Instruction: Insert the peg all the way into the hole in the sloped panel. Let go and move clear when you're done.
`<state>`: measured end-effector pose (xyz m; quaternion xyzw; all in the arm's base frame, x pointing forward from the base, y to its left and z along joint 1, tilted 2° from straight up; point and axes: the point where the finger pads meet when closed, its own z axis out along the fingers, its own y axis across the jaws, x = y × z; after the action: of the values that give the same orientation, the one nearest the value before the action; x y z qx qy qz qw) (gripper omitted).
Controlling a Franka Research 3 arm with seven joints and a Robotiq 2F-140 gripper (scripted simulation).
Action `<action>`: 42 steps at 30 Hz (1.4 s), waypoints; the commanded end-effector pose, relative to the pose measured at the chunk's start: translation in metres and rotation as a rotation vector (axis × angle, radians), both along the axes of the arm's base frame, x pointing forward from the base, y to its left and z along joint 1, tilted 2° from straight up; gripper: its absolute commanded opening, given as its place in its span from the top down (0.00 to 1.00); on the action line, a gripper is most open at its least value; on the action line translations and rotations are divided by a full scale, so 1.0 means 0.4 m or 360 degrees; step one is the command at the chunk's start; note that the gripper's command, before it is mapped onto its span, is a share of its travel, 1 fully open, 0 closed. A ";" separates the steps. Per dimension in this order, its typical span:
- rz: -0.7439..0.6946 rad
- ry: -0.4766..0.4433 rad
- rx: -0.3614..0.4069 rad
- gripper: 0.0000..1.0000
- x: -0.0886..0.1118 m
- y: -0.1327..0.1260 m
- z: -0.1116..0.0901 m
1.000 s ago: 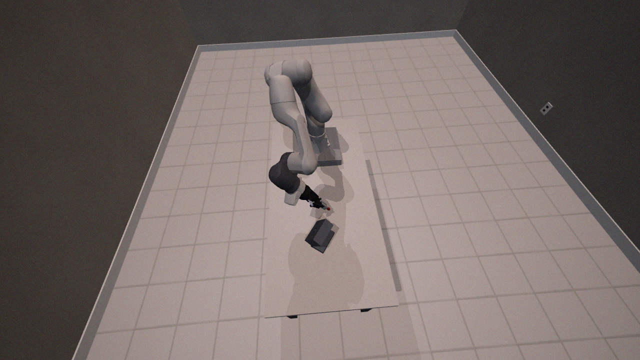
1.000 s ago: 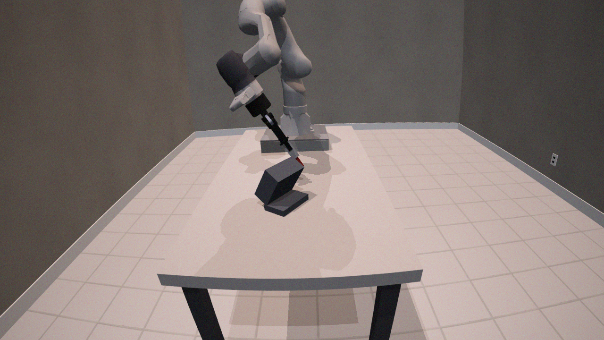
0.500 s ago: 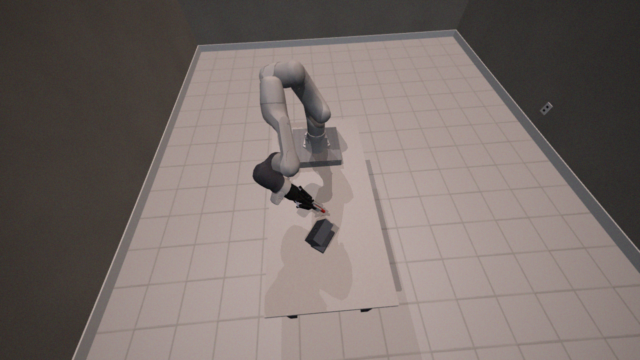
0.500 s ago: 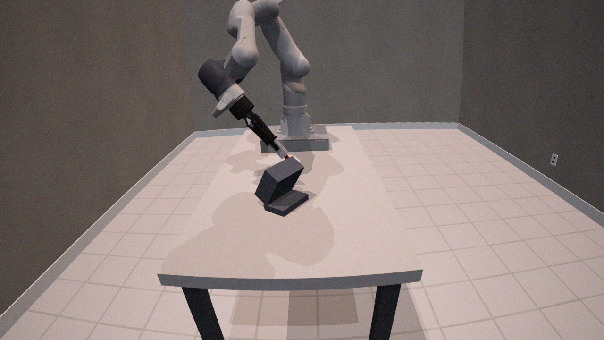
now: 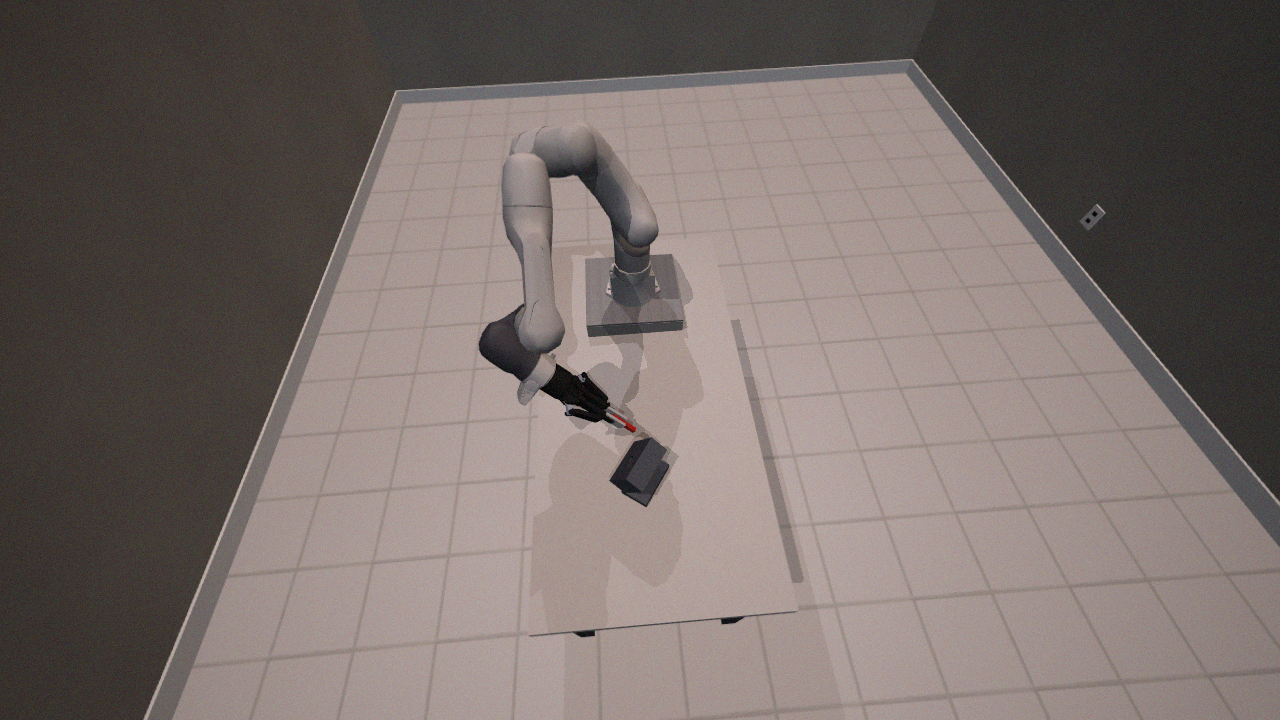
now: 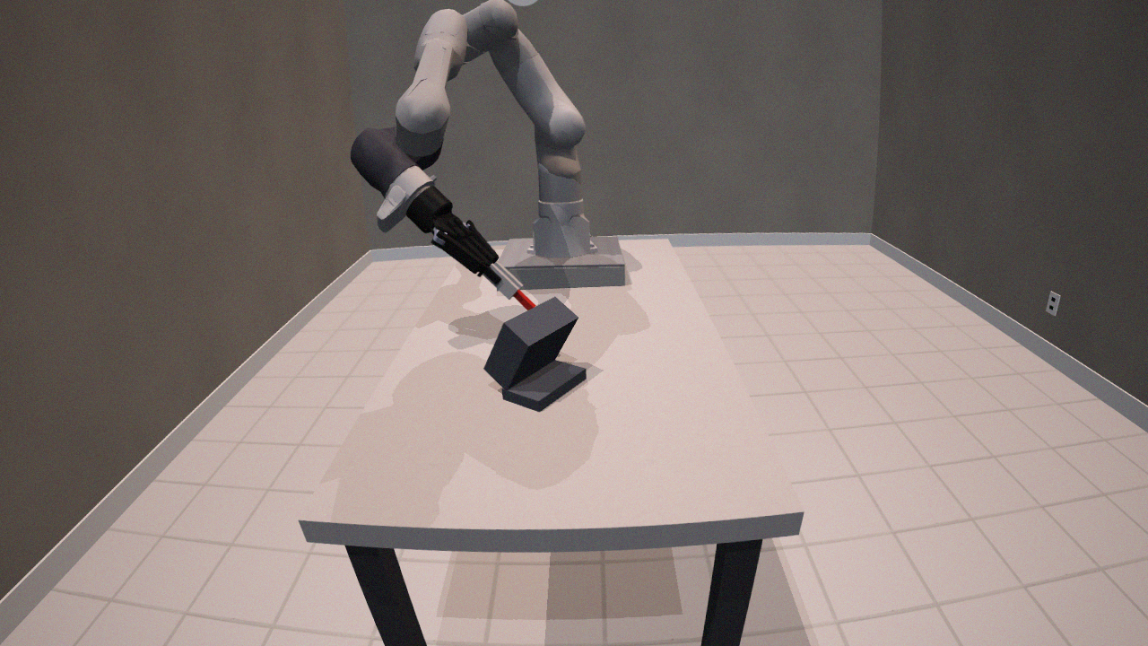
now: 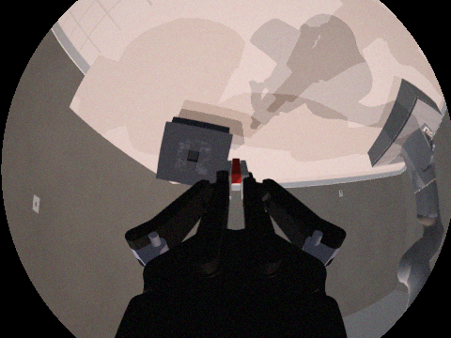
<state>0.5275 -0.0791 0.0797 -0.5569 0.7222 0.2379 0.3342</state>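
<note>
Clamped on the peg, the gripper reaches down at a slant from the arm, its fingers nearly together with the red tip sticking out past them. From the exterior view the peg's tip lies close to the upper rear edge of the panel, though whether it touches cannot be told from there. In the wrist view the tip sits just right of the panel's face, and the hole shows as a small dark square near the middle of that face, off to the left of the peg; the peg is not in it. The panel is a dark grey block tilted on a flat foot of the same colour, standing on the table about midway along it. Nothing lies between the tip and the panel's face. Behind, the arm stands on a grey base at the far end of the table, well apart from the panel. Shadows of the arm spread over the table top around the panel. Tiled floor lies all round, with grey walls and a small socket on the right wall. From the top view the gripper comes at the panel from the upper left, the peg pointing toward it.
</note>
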 end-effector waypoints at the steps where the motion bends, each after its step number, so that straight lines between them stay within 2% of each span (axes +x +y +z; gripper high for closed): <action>1: -0.0119 0.0014 0.0079 1.00 0.010 -0.033 0.012; 18: -0.0523 -0.0021 0.0325 1.00 0.047 -0.202 0.053; 28: -0.0516 -0.0026 0.0319 1.00 0.074 -0.158 0.027; 34: -0.0516 -0.0026 0.0319 1.00 0.104 -0.123 -0.006; 42: -0.0516 -0.0026 0.0319 1.00 0.121 -0.114 -0.027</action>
<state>0.5719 -0.1196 0.0728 -0.4003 0.7692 0.2551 0.4278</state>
